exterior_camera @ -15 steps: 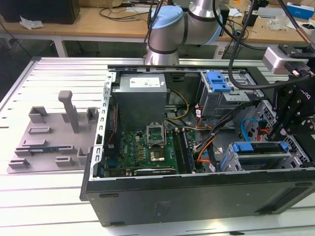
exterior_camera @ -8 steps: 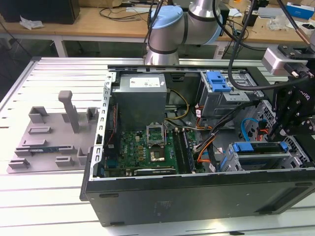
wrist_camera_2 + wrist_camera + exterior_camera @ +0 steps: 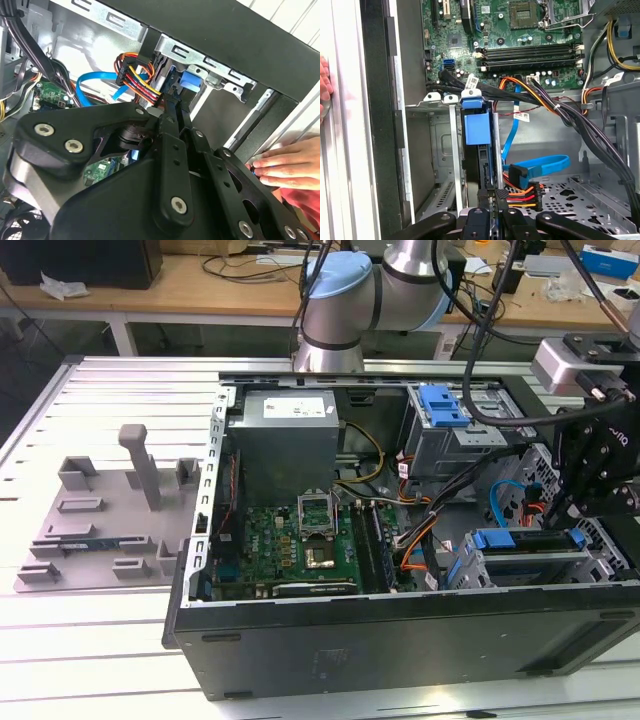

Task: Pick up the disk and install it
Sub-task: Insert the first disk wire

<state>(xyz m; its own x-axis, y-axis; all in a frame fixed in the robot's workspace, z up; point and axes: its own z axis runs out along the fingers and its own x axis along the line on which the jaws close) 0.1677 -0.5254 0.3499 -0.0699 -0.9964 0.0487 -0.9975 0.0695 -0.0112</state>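
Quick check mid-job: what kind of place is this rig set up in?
Probably a robotics lab or electronics workshop: an open PC case sits on a slotted aluminium table, a grey fixture plate lies beside it, and a wooden workbench behind is strewn with cables.

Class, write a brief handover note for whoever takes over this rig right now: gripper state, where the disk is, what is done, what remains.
Gripper: inside the computer case, at the drive cage; grip cannot be judged.
Disk: slotted in that cage, blue carrier end toward the motherboard.
Done: disk picked up and brought into the cage.
Left: full seating is not confirmed.
Note: a person's hand lies beside the case's outer wall.
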